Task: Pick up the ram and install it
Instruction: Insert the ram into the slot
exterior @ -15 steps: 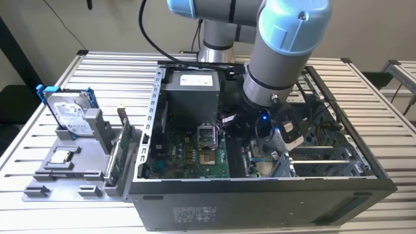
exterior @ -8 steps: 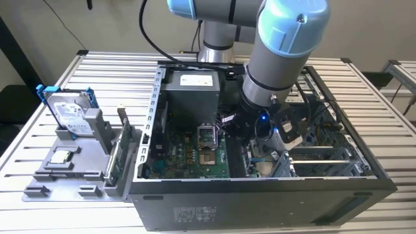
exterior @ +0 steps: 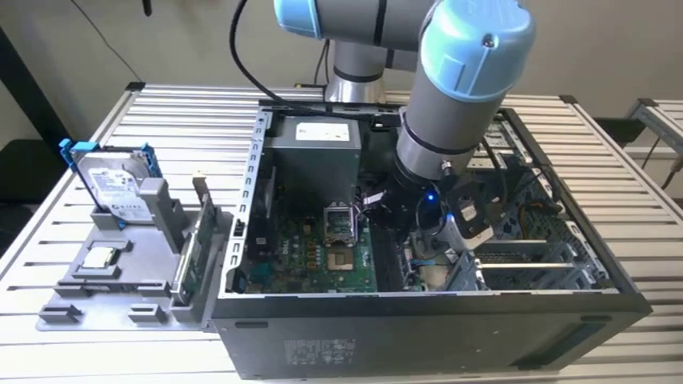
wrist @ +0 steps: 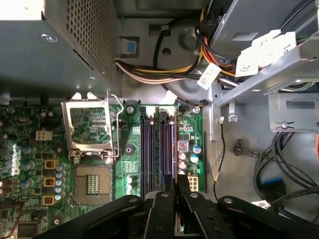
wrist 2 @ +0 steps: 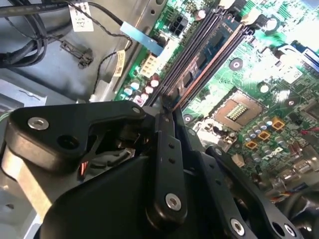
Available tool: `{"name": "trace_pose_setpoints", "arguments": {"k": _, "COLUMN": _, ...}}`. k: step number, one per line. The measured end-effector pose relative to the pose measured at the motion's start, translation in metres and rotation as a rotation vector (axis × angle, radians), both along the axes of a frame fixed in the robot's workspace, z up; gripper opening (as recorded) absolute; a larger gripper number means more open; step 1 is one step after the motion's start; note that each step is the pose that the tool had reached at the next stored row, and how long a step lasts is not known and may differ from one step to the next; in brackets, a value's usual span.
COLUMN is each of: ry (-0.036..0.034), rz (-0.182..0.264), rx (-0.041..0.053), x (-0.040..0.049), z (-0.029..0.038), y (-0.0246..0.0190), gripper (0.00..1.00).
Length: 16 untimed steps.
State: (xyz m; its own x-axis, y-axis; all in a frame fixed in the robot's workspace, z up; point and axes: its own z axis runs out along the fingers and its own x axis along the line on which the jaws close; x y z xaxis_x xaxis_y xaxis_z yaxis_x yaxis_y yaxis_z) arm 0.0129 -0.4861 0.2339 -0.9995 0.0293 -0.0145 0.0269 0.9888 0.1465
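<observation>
End effector (wrist: 177, 183) is deep inside the open computer case (exterior: 237, 240), low over the memory slots (wrist: 157, 149). Its two black fingers (wrist 2: 164, 129) are drawn close together on the near end of the ram (wrist 2: 209, 52). In the second wrist view the ram stands on its edge along the slots, a thin dark blue-black strip that runs away from the fingertips. I cannot tell if it is pressed fully down.

From the exterior view's left, a grey holder (exterior: 117, 276) rests on the slatted surface (exterior: 192, 120). It carries the silver hard drive (exterior: 112, 188) with a blue frame, which leans upright. Just beside it a green circuit card (exterior: 192, 244) stands on its edge, near the left wall of the case but apart from it.

Inside the case the green motherboard (exterior: 309, 256) lies flat, and the open processor socket (wrist: 92, 181) is beside the slots with free board between them. The grey and blue arm (exterior: 459, 104) comes down over the middle of the case.

On the exterior view's right, metal drive bays (exterior: 533, 240) and bundled cables (wrist: 284, 164) stand close to the wrist, so there is little room on that side.
</observation>
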Motion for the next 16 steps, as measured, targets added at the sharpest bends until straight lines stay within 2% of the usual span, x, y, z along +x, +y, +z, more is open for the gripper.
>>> {"name": "trace_pose_setpoints", "arguments": {"k": 3, "ry": 0.0, "rz": 0.0, "rx": -0.0211, "x": 0.0, "z": -0.0028, "y": 0.0031, "gripper": 0.15}}
{"name": "trace_pose_setpoints", "arguments": {"k": 4, "ry": 0.0001, "rz": 0.0, "rx": -0.0244, "x": 0.0001, "z": -0.004, "y": 0.0044, "gripper": 0.15}}
{"name": "trace_pose_setpoints", "arguments": {"k": 6, "ry": -0.0001, "rz": 0.0, "rx": -0.0245, "x": 0.0001, "z": -0.0065, "y": 0.0059, "gripper": 0.15}}
{"name": "trace_pose_setpoints", "arguments": {"k": 10, "ry": 0.0001, "rz": 0.0, "rx": -0.0271, "x": 0.0001, "z": -0.0127, "y": 0.012, "gripper": 0.15}}
{"name": "trace_pose_setpoints", "arguments": {"k": 11, "ry": 0.0, "rz": 0.0, "rx": -0.0307, "x": 0.0001, "z": -0.0131, "y": 0.0126, "gripper": 0.15}}
{"name": "trace_pose_setpoints", "arguments": {"k": 14, "ry": 0.0, "rz": 0.0, "rx": -0.0493, "x": 0.0014, "z": -0.0141, "y": 0.0141, "gripper": 0.15}}
{"name": "trace_pose_setpoints", "arguments": {"k": 16, "ry": 0.0, "rz": 0.0, "rx": -0.0561, "x": 0.0032, "z": -0.0146, "y": 0.0144, "gripper": 0.15}}
